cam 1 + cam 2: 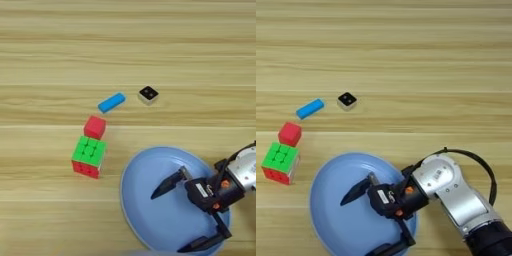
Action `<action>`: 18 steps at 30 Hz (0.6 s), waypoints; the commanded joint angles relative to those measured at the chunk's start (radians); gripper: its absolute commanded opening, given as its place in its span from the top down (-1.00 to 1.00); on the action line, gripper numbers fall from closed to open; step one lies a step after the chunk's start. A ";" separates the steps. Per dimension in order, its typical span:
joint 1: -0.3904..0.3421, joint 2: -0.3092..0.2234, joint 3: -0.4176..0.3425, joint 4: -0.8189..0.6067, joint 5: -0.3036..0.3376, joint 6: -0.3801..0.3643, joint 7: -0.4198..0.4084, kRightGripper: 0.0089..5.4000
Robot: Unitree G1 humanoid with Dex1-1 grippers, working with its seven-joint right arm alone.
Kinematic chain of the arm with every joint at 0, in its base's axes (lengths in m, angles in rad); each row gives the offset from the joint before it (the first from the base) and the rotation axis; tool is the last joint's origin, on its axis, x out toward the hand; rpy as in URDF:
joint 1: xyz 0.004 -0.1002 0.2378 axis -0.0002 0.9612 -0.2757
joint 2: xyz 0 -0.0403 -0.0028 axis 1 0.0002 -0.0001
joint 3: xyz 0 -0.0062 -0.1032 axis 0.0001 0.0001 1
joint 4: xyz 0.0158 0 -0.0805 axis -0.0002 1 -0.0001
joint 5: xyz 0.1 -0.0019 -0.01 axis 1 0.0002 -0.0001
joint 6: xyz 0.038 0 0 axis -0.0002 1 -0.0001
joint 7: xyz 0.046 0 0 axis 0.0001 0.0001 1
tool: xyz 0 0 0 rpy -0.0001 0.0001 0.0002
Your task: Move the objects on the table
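Plate (145,200), large, round and light blue, lay at the near edge of the table (125,45), toward the right corner, with its near rim cut off by the bottom of the view. The right gripper (362,222) hung over the middle of the plate, its 2 black fingers (356,191) spread wide apart with nothing between them; whether the tips touched the plate could not be told. The silver forearm (456,195) ran in from the near right corner, a black cable (476,162) looping over it.

Just left of the plate stood a puzzle cube (89,157) with a green top and a red side face showing. A small red cube (95,127) sat just behind it, very close; whether they touched could not be told. Further back lay the bright-blue bar (111,102), set aslant with its right end further from the near edge. Near the bar's right end, and apart from it, sat a tiny white cube (148,94) with a black top face bearing a few pale dots. All 4 small things were off the plate, on bare wood, around the middle of the table.
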 commanded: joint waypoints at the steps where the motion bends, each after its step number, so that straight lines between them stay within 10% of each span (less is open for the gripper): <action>1: -0.046 0.025 0.040 -0.018 -0.063 0.015 -0.070 -0.99; 18: -0.092 0.098 0.168 -0.152 -0.072 0.183 -0.094 -0.99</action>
